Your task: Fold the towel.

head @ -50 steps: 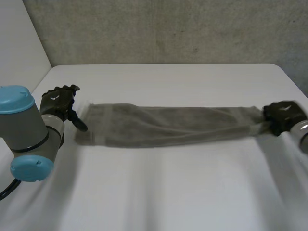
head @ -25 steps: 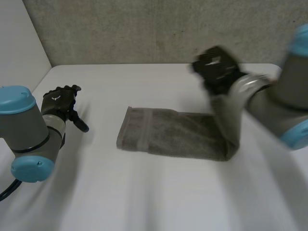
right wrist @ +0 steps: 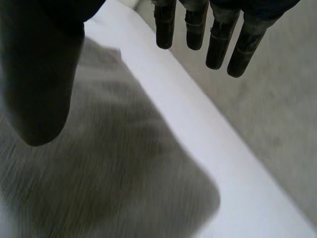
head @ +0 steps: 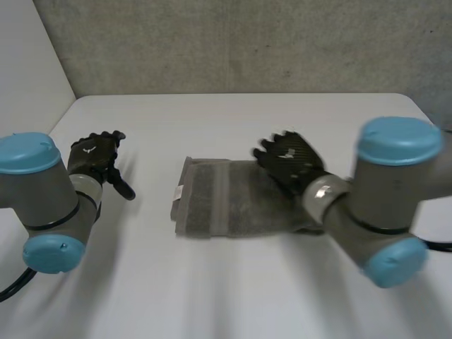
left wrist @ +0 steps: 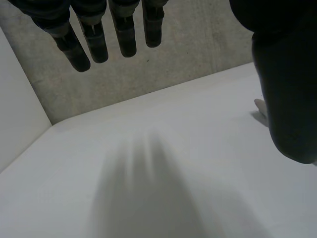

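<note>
Grey-brown terry towel (head: 215, 199) lies flat, a short rectangle, mid white table (head: 233, 289). Right hand (head: 288, 158) over its right part, fingers straight, grasping nothing. Left hand (head: 94, 152) well left of it, fingers relaxed, empty.

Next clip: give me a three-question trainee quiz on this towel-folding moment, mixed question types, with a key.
1. True or false: the left hand is pinching the towel.
2. Multiple choice: the right hand is A) over the towel with straight fingers; B) curled shut well away from the towel; C) lifting the whole towel into the air.
3. Fill in: the small white label sits at the towel end nearer the ___ hand.
Key: 1 false; 2 A; 3 left.
</note>
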Tool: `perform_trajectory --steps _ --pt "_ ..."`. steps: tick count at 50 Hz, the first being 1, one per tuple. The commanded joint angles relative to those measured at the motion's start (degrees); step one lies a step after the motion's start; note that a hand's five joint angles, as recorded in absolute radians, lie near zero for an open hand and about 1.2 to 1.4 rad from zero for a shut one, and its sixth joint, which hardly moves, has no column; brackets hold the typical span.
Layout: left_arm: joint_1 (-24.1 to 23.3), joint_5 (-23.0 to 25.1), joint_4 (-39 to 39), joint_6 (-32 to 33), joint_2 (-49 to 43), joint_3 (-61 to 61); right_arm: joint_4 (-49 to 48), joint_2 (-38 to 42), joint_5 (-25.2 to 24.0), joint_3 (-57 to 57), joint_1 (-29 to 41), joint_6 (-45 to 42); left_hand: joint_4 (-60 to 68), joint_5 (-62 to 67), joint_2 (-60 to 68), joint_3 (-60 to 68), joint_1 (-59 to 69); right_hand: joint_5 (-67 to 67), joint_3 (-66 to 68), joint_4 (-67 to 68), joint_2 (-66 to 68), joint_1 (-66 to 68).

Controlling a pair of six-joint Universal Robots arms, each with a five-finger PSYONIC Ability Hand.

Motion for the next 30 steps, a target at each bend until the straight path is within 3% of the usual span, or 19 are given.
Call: perform_trajectory --steps 1,4,6,7,9,11,21,26,30 --pt "-0.45 0.0 0.01 -0.01 -0.15 -0.05 -2.01 -2.51 -7.99 14.39 -10.05 2.43 -4.96 -12.3 -4.83 -3.77 -4.59 -2.15 -2.78 -3.37 -3.0 -2.39" --pt "-0.71 0.0 0.1 -0.01 -0.24 -0.23 -3.6 -2.42 -8.26 15.9 -11.65 1.99 -4.96 -12.3 -4.83 -3.77 -4.59 4.47 3.83 3.25 3.61 4.22" --pt "-1.41 0.0 0.1 0.08 -0.24 -0.31 -7.1 -2.15 -8.26 17.21 -13.49 0.85 -4.96 -12.3 -4.83 -3.77 -4.59 30.38 29.75 29.16 29.53 30.14" --pt "-1.42 0.0 0.1 0.08 -0.24 -0.31 -7.12 -2.15 -8.26 17.21 -13.5 0.85 -4.96 -12.3 -4.83 -3.77 -4.59 30.54 29.91 29.32 29.69 30.29" --pt "-1.68 0.0 0.1 0.08 -0.24 -0.4 -8.96 -1.63 -7.73 16.6 -14.2 -0.03 -4.96 -12.3 -4.83 -3.77 -4.59 60.85 60.21 59.63 59.99 60.6" --pt "-2.03 -0.09 0.1 0.07 0.02 -0.75 -9.05 -1.71 -7.47 15.99 -14.29 -0.38 -4.96 -12.3 -4.83 -3.77 -4.59 66.76 66.12 65.54 65.9 66.51" --pt "-2.65 0.09 -0.08 -0.28 3.27 -0.23 -4.13 -4.35 -6.5 6.93 -12.36 -1.88 -4.96 -12.3 -4.83 -3.77 -4.59 66.81 66.18 65.59 65.96 66.57" --pt "-3.09 0.09 -0.17 -0.63 6.52 2.4 -0.79 -4.44 -8.78 -1.59 -2.6 -1.79 -4.96 -12.3 -4.83 -3.77 -4.59 66.81 66.18 65.59 65.96 66.57" --pt "-3.88 -0.26 -0.78 -1.68 7.41 6.79 -0.62 3.09 -12.11 -10.01 7.39 -1.96 -4.96 -12.3 -4.83 -3.77 -4.59 66.81 66.18 65.59 65.96 66.57"
